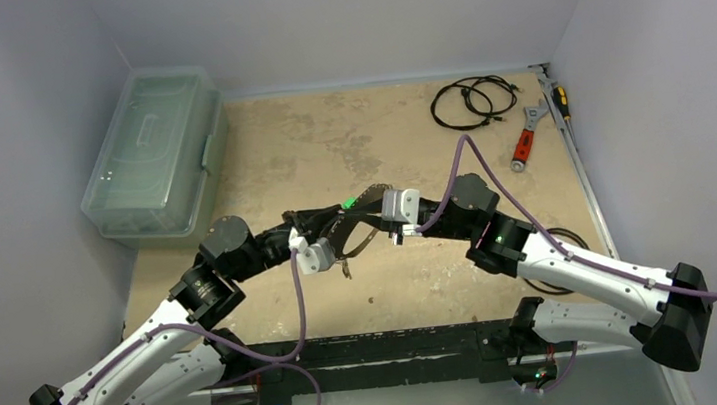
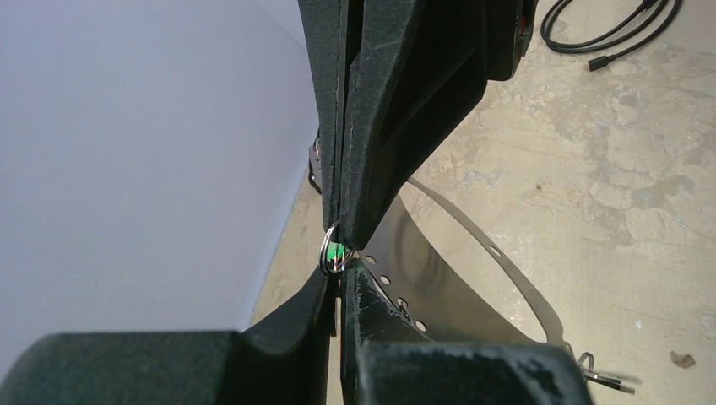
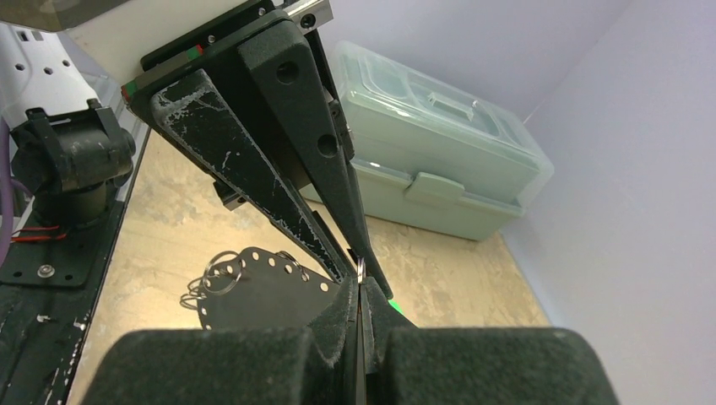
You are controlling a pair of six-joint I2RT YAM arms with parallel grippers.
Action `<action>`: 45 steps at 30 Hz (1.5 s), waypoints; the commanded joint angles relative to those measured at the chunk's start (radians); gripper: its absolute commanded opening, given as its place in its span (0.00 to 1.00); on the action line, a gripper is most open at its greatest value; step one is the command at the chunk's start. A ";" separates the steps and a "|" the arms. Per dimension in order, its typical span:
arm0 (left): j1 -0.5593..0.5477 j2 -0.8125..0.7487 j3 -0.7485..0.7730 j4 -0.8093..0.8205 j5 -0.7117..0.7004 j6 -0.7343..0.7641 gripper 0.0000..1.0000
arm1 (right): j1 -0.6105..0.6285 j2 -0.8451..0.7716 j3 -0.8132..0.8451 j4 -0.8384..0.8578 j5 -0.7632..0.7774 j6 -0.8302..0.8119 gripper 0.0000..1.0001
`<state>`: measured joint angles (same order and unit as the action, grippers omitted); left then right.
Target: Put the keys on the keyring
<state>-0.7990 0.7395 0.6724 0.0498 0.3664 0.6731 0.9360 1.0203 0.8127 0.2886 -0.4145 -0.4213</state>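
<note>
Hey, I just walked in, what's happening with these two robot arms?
The arms meet over the middle of the table. The left pincer and right pincer are both shut, their tips meeting at a small split ring on the rim of the keyring. A green key tag shows at the pinch. The keyring is held up off the table. Which pincer grips which part is unclear.

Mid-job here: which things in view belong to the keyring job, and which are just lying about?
Job:
- keyring hoop
- green-tagged key, right at the hoop's rim

Lying about:
- lidded plastic box
- black cable coil
- red-handled wrench
- screwdriver
</note>
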 commanded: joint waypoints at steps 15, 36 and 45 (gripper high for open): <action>-0.001 0.037 0.032 -0.015 -0.042 0.009 0.00 | 0.003 0.019 0.098 -0.204 0.143 -0.108 0.33; -0.001 0.043 0.037 -0.024 -0.060 0.011 0.00 | 0.003 0.104 0.183 -0.326 0.155 -0.119 0.07; -0.002 0.043 0.036 -0.027 -0.078 0.017 0.00 | 0.003 0.089 0.177 -0.309 0.184 -0.120 0.00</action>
<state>-0.7990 0.7883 0.6724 -0.0322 0.2985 0.6754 0.9371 1.1252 0.9501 -0.0376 -0.2760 -0.5350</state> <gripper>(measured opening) 0.030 0.012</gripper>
